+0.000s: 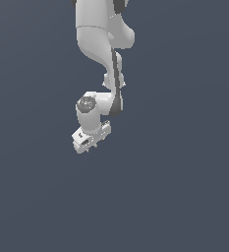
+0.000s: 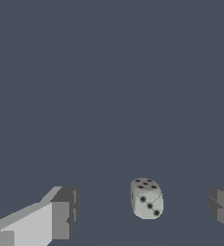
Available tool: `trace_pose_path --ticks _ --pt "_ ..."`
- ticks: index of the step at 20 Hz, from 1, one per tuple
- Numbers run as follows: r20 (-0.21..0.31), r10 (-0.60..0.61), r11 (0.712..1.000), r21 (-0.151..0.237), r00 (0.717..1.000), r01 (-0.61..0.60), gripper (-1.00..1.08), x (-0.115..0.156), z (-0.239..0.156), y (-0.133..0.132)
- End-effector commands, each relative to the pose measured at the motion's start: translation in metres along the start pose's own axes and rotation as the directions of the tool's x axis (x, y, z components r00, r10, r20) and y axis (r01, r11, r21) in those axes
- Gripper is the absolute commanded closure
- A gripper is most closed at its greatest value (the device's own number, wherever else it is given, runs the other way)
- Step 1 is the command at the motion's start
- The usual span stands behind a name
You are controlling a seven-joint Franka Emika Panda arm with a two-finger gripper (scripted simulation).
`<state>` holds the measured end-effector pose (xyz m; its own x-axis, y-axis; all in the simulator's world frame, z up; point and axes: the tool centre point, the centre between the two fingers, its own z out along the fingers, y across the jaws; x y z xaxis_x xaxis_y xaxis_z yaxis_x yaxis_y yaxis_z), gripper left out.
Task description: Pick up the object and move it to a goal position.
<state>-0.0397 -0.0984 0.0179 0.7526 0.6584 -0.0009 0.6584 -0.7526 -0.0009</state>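
The object is a small pale grey-white die with black pips, resting on the dark floor. In the wrist view it lies between my two fingers, nearer the middle than either one and touching neither. My gripper is open, with one finger on one side of the die and the other finger at the frame's edge. In the exterior view my gripper points down close to the floor, and I cannot make out the die there.
The floor is a plain dark blue-grey surface with nothing else on it. The white arm comes down from the top of the exterior view.
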Motion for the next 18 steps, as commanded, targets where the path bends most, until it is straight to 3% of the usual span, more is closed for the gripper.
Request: trace_pose_path --ticks 1,4,5,18 --pt "-0.001 -0.001 1.000 -0.001 1.000 0.001 -0.92 0.0004 0.0068 0.0005" --pt "-0.001 -0.001 1.000 -0.001 1.000 0.001 -0.92 0.0007 0.0091 0.0009" --pt "-0.001 -0.001 1.000 -0.001 1.000 0.001 1.08 0.0007 0.0091 0.0009" --pt "-0.001 -0.001 1.000 -0.001 1.000 0.001 1.08 0.0030 0.0056 -0.0006"
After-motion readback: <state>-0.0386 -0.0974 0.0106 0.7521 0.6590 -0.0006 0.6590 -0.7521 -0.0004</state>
